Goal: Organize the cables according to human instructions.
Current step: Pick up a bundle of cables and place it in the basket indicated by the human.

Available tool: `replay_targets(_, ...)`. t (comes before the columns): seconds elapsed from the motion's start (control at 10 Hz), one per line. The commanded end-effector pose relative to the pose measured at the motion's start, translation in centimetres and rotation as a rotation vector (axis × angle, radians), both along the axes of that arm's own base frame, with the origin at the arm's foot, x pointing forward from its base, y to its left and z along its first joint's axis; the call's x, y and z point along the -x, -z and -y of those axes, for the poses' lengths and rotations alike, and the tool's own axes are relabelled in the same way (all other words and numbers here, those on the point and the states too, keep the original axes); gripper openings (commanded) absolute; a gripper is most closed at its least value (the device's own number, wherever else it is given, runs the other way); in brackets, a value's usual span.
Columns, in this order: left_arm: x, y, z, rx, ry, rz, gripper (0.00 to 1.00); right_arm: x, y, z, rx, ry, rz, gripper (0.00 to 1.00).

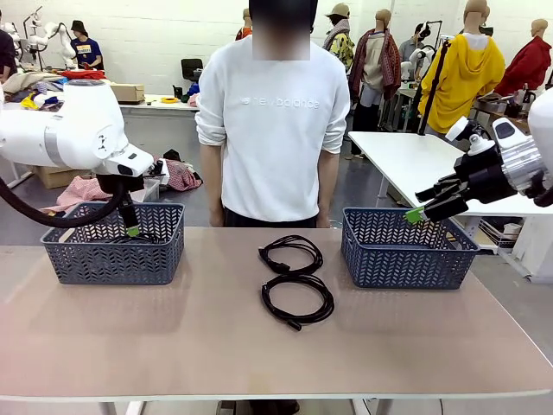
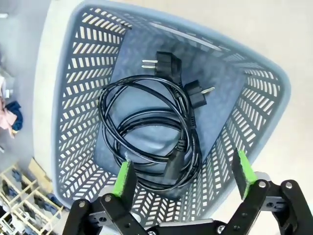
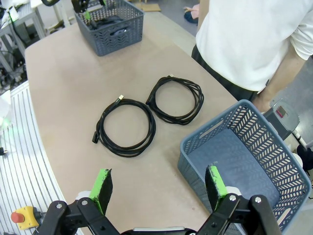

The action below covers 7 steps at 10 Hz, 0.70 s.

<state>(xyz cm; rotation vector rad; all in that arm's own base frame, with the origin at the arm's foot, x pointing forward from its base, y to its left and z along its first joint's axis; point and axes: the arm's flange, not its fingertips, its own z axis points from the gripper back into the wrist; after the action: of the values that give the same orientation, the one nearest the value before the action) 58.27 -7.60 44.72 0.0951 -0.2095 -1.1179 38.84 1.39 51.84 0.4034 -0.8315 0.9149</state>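
Two coiled black cables lie mid-table, the far one (image 1: 291, 254) and the near one (image 1: 298, 300); the right wrist view shows them as the coil near the person (image 3: 176, 100) and the coil beside it (image 3: 123, 127). Coiled black cable (image 2: 149, 132) with plugs lies inside the left grey basket (image 2: 73, 112); how many cords make it up I cannot tell. My left gripper (image 1: 131, 227) hangs open over that basket (image 1: 114, 243), holding nothing. My right gripper (image 1: 416, 212) is open and empty above the right basket (image 1: 406, 249), whose floor (image 3: 244, 161) is bare. The person (image 1: 272, 130) in white stands behind the table, arms down.
A white table (image 1: 415, 160) stands behind at the right. The tabletop's near half (image 1: 259, 354) is bare. A red stop button (image 3: 22, 216) sits off the table edge in the right wrist view.
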Motion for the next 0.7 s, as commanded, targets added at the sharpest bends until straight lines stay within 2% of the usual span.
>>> replay_targets(0.0, -0.3, -0.3, -0.5, 0.045, 0.023, -0.016, 1.0, -0.1, 0.0, -0.1, -0.024, -0.004, 0.007, 1.0)
replay_targets(0.3, -0.3, 0.2, 0.6, 0.102, -0.011, -0.064, 1.0, -0.1, 0.0, -0.1, -0.024, -0.004, 0.007, 1.0)
replay_targets(0.4, 0.1, 0.0, 0.2, 0.043, -0.01, -0.017, 1.0, -0.1, 0.0, -0.1, -0.024, -0.004, 0.007, 1.0)
replay_targets(0.6, 0.1, 0.0, 0.2, 0.043, -0.01, -0.017, 1.0, -0.1, 0.0, -0.1, -0.024, -0.004, 0.007, 1.0)
